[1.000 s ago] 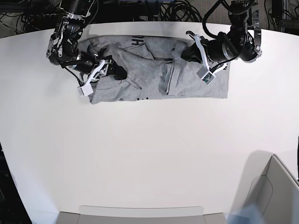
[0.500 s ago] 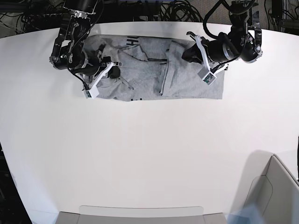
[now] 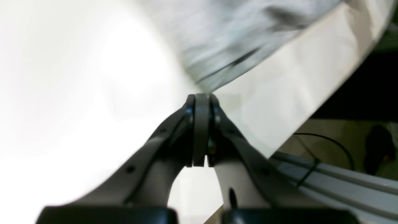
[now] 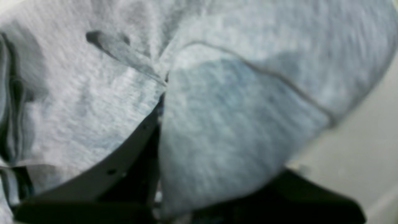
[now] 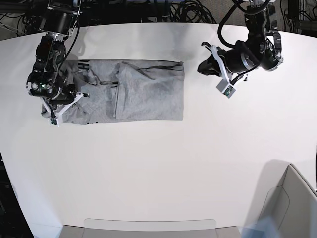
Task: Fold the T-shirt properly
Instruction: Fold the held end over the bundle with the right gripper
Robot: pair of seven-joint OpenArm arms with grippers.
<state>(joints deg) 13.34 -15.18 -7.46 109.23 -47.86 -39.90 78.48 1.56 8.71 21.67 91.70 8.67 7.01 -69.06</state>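
The bench (image 5: pixel 148 168) is a broad white surface with a curved far edge, evenly and brightly lit, with a soft grey shadow falling near its right front corner. Beyond the far edge lies a dark floor strewn with tangled black cables (image 5: pixel 183 11). At the right front corner stands a pale grey box (image 5: pixel 290 203) with its upright wall showing. Along the front edge sits a flat, light grey panel (image 5: pixel 148 228). Past the bench edge in the left wrist view runs a grey aluminium rail (image 3: pixel 339 183).
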